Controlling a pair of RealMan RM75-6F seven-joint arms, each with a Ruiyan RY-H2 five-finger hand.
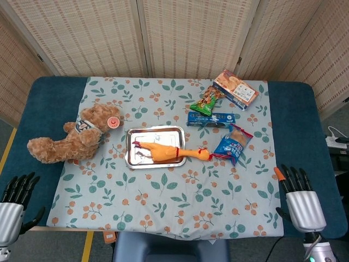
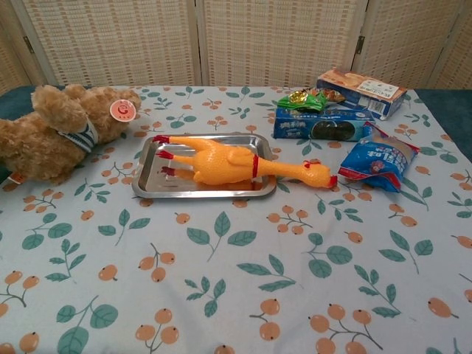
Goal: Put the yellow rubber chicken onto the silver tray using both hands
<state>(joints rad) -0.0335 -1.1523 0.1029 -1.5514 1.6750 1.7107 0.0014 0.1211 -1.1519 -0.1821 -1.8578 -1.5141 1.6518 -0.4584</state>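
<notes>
Chicken [image 2: 228, 163] on tray [image 2: 147, 177], no legible txt
</notes>
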